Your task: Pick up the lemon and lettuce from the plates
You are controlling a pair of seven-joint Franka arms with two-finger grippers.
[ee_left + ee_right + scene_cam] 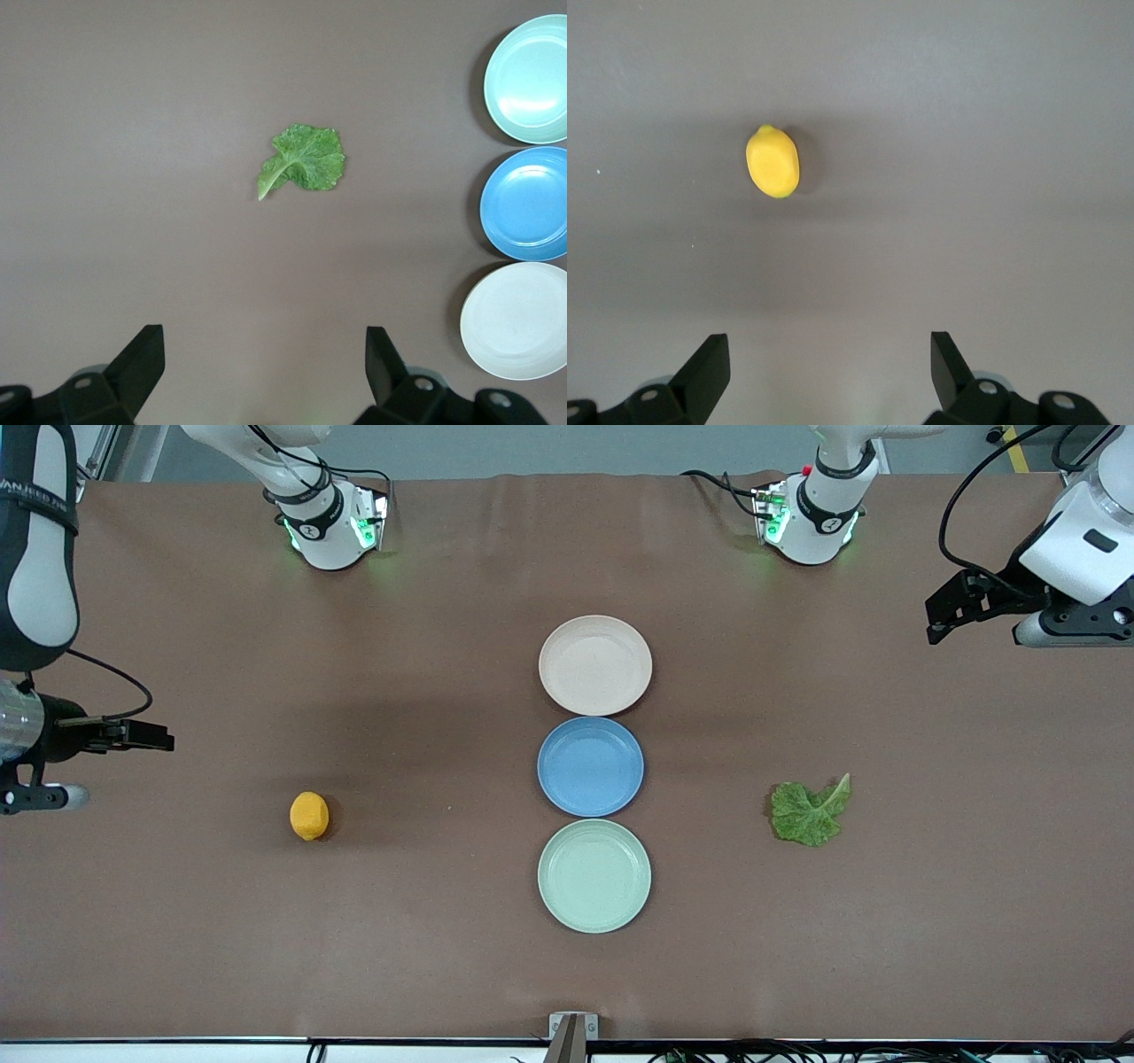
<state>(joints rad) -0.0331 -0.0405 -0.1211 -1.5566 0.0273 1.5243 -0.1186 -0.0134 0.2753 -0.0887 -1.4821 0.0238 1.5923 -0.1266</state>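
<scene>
The lemon (309, 816) lies on the brown table toward the right arm's end; it also shows in the right wrist view (772, 161). The lettuce (808, 811) lies on the table toward the left arm's end and shows in the left wrist view (303, 159). The beige-pink plate (595, 664) and the mint green plate (594, 875) are both empty in the middle row. My right gripper (133, 735) is open, high over the table at its own end. My left gripper (952, 614) is open, high over the table at its own end. Both hold nothing.
A blue plate (590, 766) sits empty between the two other plates. The three plates also show in the left wrist view: mint (532, 80), blue (527, 204), beige (518, 320). The arm bases stand along the table's edge farthest from the front camera.
</scene>
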